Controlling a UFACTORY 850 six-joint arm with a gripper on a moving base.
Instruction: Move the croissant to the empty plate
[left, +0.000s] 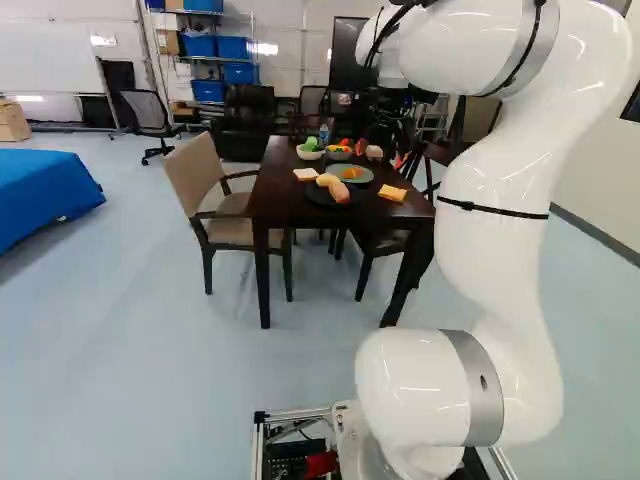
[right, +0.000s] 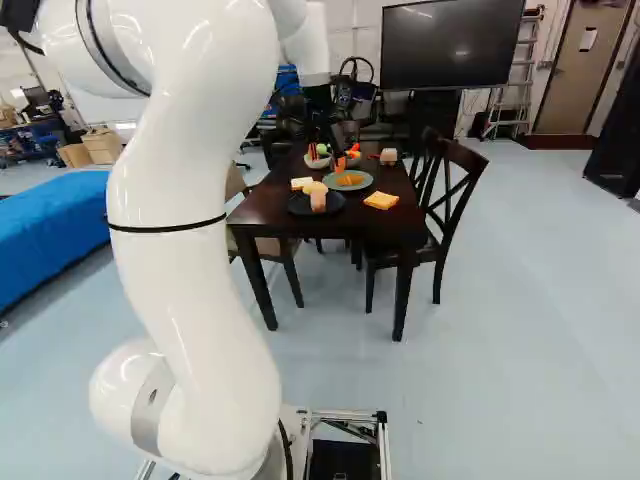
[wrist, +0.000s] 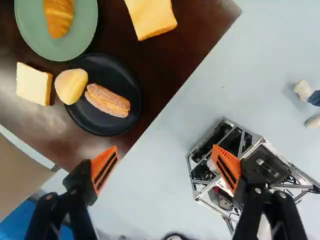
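Observation:
My gripper (right: 326, 157) hangs just past the table's edge. The wrist view shows the gripper (wrist: 165, 162) open, its orange pads wide apart with nothing between them. The croissant (wrist: 59, 17) lies on the green plate (wrist: 82, 42), ahead of and off to one side of the fingers. Nearer the gripper is the black plate (wrist: 102, 131), which is not bare: a long sugared bread (wrist: 107, 101) lies on it and a round bun (wrist: 71, 86) rests at its rim. Both plates also appear in the left base view.
Bread slices (wrist: 34, 84) (wrist: 151, 17) lie on the dark table (wrist: 165, 65) beside the plates. Two bowls (left: 310, 154) (left: 339, 154) and a bottle (left: 324, 134) stand farther back. Chairs (left: 215, 195) (right: 445, 205) flank the table. My base (wrist: 200, 182) shows past the table edge.

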